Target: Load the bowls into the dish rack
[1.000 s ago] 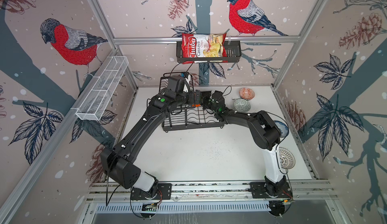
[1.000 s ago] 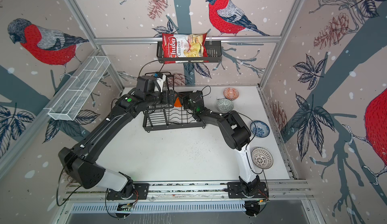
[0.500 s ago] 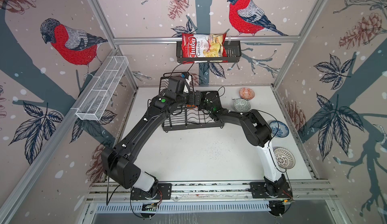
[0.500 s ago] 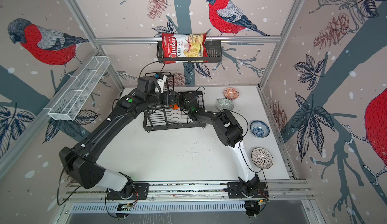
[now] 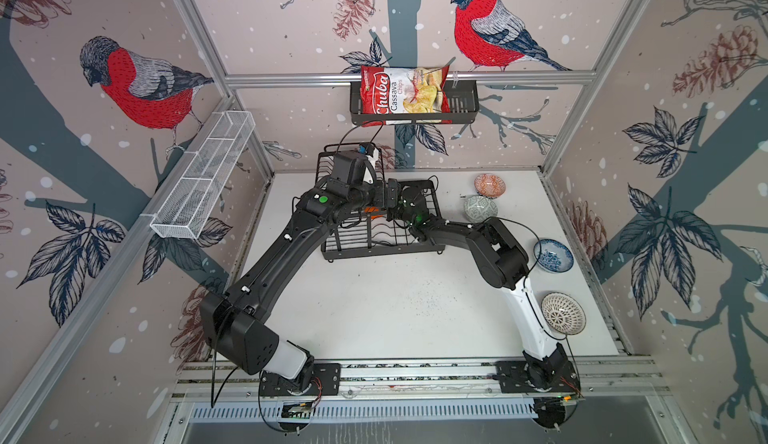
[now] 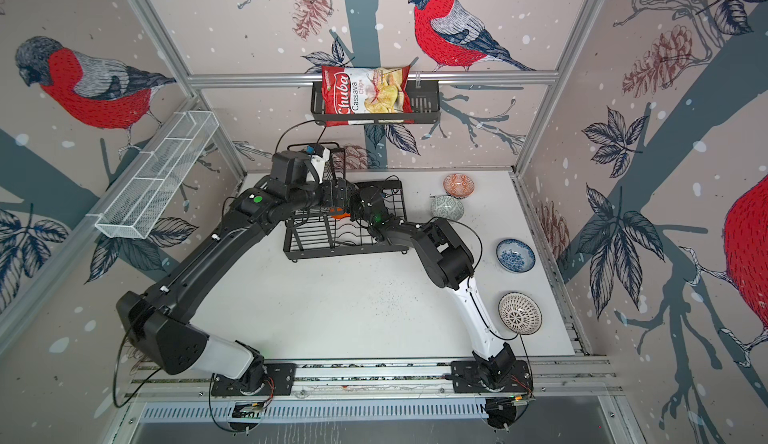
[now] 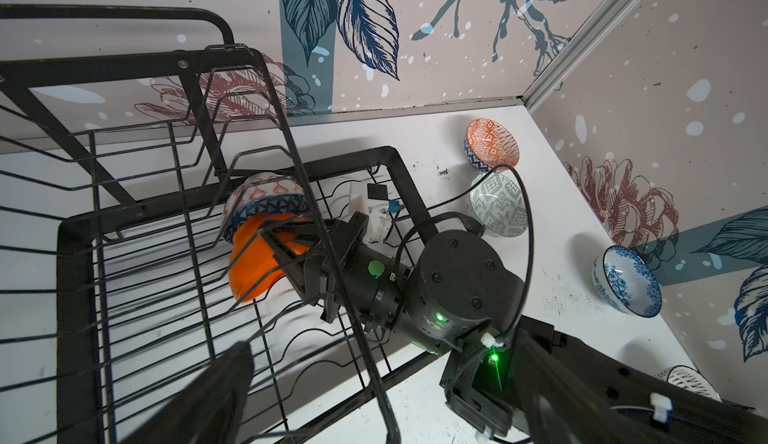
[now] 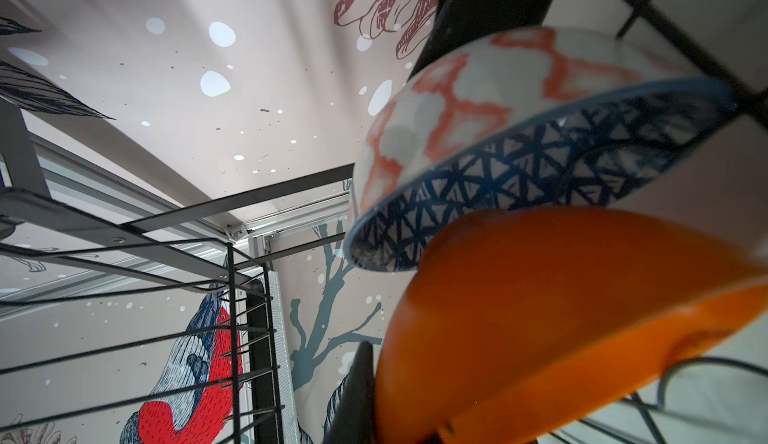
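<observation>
The dish rack (image 7: 62, 280) holds a blue-patterned bowl (image 7: 266, 209) and an orange bowl (image 7: 249, 271). The right gripper (image 7: 276, 246) pinches the orange bowl; the left gripper (image 5: 386, 196) gapes wide, empty.

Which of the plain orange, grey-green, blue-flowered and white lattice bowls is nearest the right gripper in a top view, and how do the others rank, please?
From the right gripper:
1. plain orange bowl, gripped inside the dish rack.
2. grey-green bowl, just right of the rack.
3. blue-flowered bowl, by the right wall.
4. white lattice bowl, front right corner.
</observation>
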